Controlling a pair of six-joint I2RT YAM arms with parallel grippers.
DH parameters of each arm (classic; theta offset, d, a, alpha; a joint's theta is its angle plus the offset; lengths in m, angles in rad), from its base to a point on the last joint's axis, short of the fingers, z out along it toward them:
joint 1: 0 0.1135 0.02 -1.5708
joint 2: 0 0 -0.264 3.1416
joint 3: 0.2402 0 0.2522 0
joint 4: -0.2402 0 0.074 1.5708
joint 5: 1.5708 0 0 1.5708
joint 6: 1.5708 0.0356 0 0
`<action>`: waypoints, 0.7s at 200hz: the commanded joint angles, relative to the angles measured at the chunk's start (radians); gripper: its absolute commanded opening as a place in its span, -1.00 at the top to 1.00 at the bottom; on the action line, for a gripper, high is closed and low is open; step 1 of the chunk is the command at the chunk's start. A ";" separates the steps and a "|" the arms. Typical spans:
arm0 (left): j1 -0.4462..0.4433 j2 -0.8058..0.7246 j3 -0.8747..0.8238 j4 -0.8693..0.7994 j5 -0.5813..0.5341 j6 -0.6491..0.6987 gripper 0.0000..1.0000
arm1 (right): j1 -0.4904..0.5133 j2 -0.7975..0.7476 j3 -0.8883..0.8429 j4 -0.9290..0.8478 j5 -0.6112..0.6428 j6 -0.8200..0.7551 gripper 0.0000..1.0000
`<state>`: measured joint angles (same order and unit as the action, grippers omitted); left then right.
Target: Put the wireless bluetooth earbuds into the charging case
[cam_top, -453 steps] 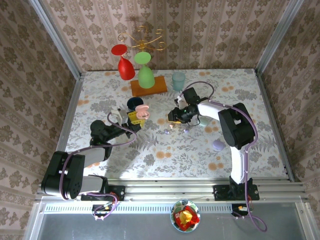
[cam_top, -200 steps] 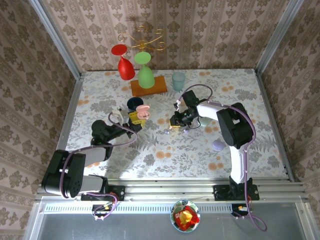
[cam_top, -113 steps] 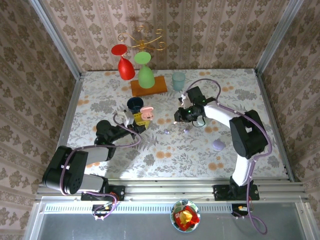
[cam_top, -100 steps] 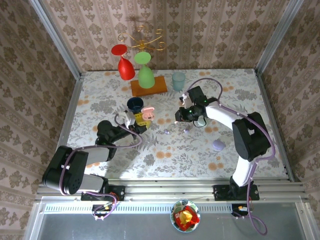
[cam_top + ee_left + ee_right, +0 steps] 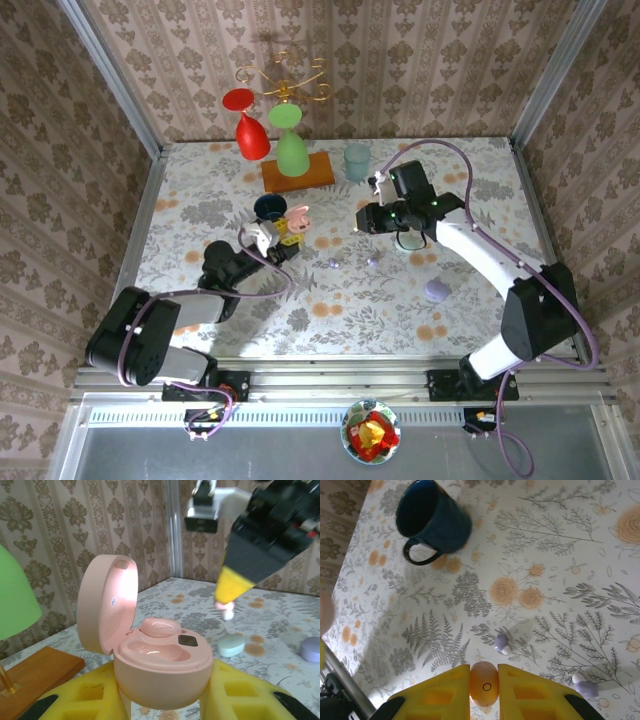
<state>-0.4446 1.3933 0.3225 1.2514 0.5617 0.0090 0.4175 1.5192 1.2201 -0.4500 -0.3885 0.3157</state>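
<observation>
R arm's lifted, stretched out; R hand (image 5: pixel 362 218) pinching pinkish earbud (image 5: pixel 483 684), L hand (image 5: pixel 283 238) clamps open case (image 5: pixel 155 675)

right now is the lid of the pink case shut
No, the lid of the pink charging case stands swung up and open in the left wrist view.
</observation>
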 commanded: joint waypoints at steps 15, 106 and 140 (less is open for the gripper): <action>-0.005 0.031 0.029 0.030 -0.093 0.084 0.48 | 0.067 -0.058 0.071 -0.063 0.037 -0.024 0.62; -0.070 0.055 0.039 0.029 -0.114 0.158 0.48 | 0.207 0.016 0.238 -0.059 0.052 -0.053 0.62; -0.071 0.055 0.052 0.030 -0.092 0.147 0.48 | 0.234 0.076 0.296 -0.055 0.035 -0.073 0.62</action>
<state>-0.5102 1.4429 0.3367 1.2503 0.4561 0.1398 0.6361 1.5486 1.4693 -0.4976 -0.3470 0.2749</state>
